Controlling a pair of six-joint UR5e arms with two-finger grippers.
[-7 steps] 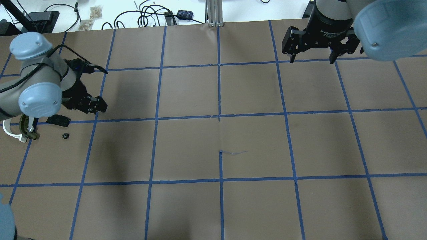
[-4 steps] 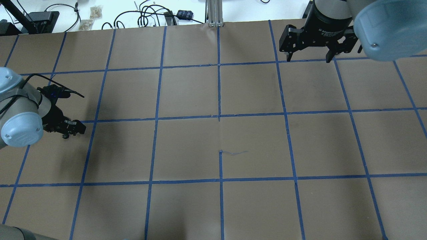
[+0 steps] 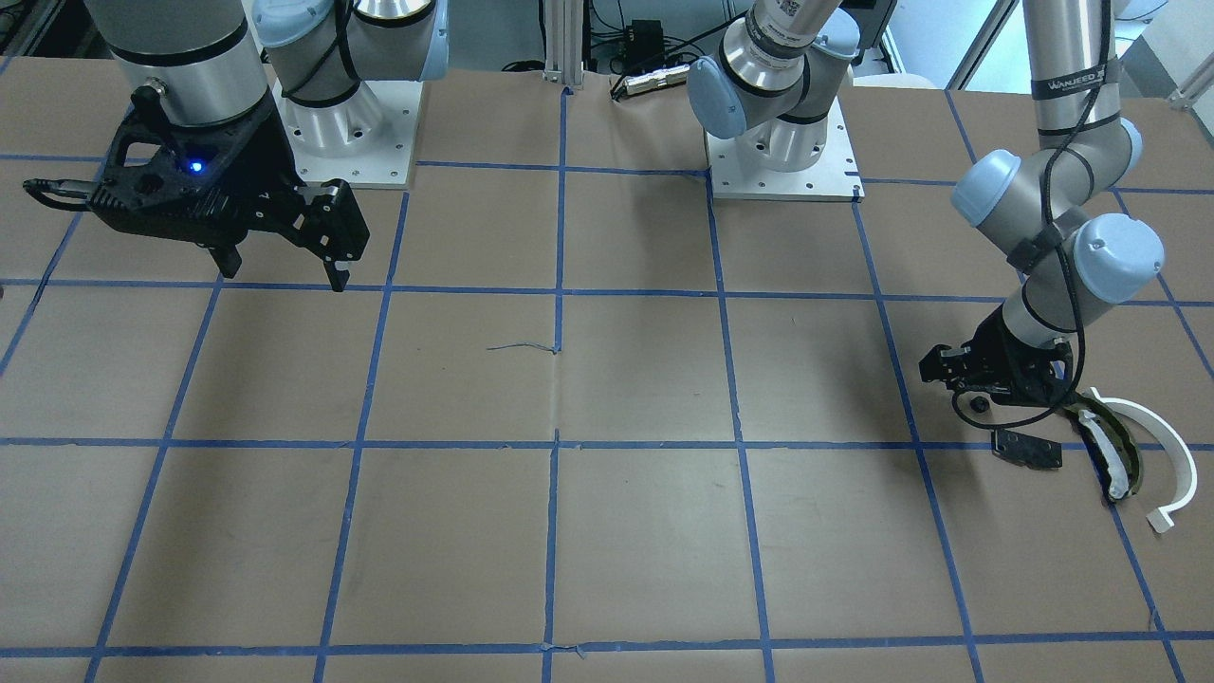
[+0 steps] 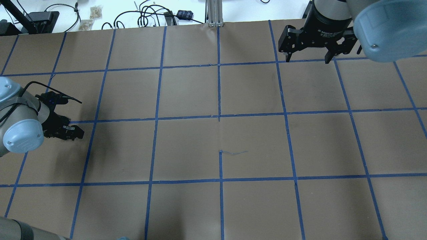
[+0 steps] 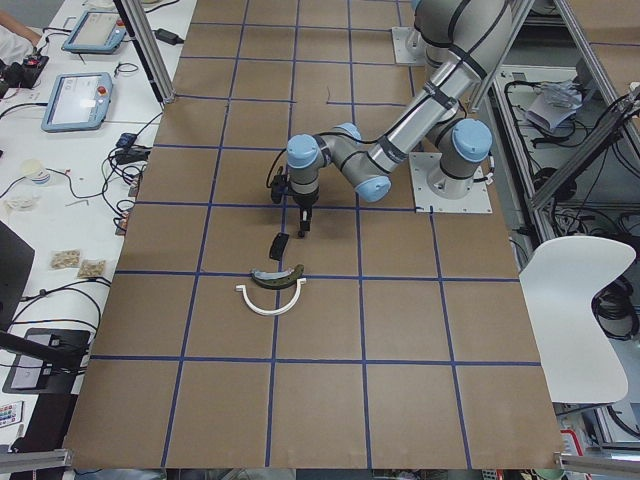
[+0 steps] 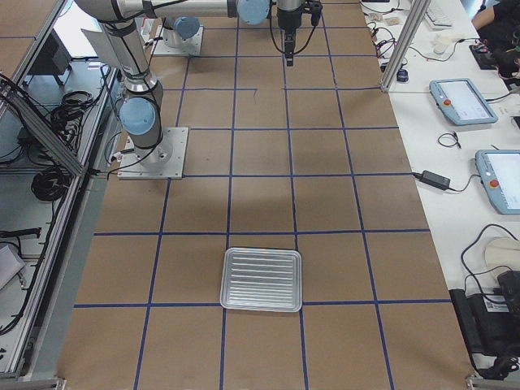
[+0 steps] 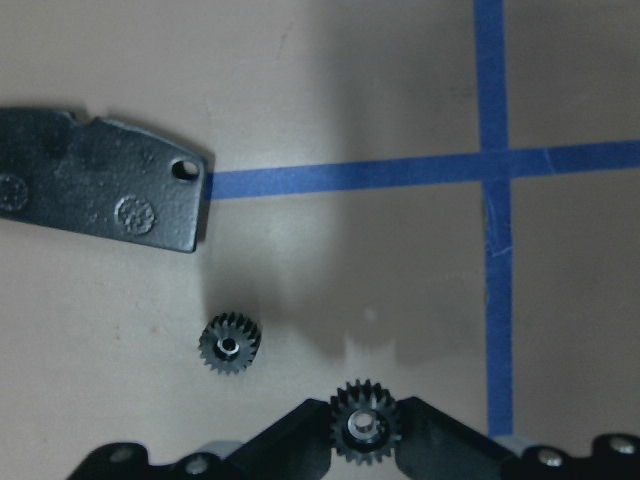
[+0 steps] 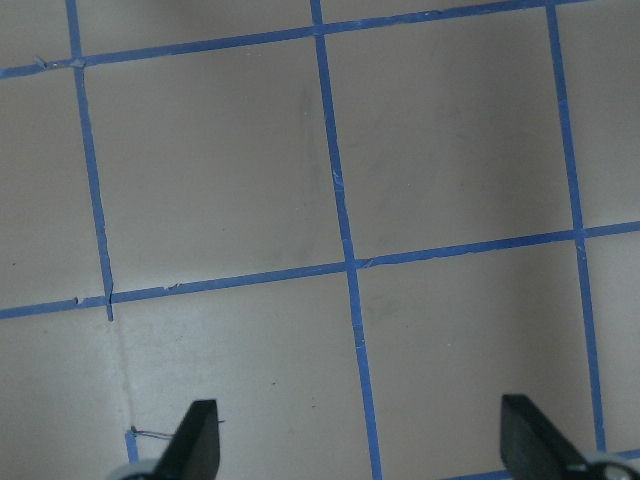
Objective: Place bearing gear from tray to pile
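In the front-facing view the left gripper (image 3: pixel 937 372) hangs low over the table (image 3: pixel 607 531), just beside the pile (image 3: pixel 1110 465). The pile has a small loose gear (image 3: pixel 980 403), a black plate (image 3: pixel 1027 448), an olive curved piece (image 3: pixel 1131 453) and a white half-ring (image 3: pixel 1165 444). The right gripper (image 3: pixel 283 275) is well apart from them, with its jaws open wide. In the overhead view the left gripper is at the left edge and the right gripper is at the far right, jaws apart. The left side view shows plate, olive piece and half-ring in a row near the left gripper. The right side view shows the tray (image 6: pixel 262 279) at the near end of the table, well apart from both grippers. In the left wrist view the jaws are clamped on the bearing gear (image 7: pixel 365 425); the loose gear lies near it and the plate is beyond. In the right wrist view the fingers (image 8: pixel 200 440) stand far apart above the table.
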